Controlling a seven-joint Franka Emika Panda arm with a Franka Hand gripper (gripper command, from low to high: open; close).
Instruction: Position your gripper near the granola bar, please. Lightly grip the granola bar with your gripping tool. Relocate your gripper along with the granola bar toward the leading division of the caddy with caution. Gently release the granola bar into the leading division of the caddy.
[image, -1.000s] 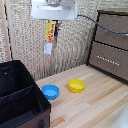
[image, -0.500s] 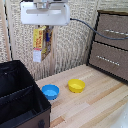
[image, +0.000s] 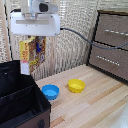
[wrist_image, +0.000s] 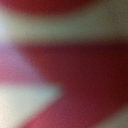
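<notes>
From the exterior view, my gripper (image: 34, 39) hangs high above the table (image: 95, 107), with the white wrist block filling the upper part of that view's left side. The granola bar (image: 31, 54) dangles from it upright, its long side running up and down and its white end lowest. My jaws are clamped on the bar's upper edge, though the fingers themselves are mostly hidden behind the wrapper and the wrist block.

The bar hangs above the black caddy (image: 22, 102), over its far wall, clear of the fabric and not touching it. The caddy sits at the lower left of the exterior view, its dividers visible as dark ridges. On the wood beside it rest a blue bowl (image: 50, 91) and, just past that, a yellow bowl (image: 76, 85), close together but apart. A brown drawer cabinet (image: 112, 45) stands at the exterior view's right.

My wrist view gives none of that layout. It shows only a blurred close-up of the granola bar (wrist_image: 75, 65): broad red, cream and purplish bands, too soft to read any print, with no fingers discernible.
</notes>
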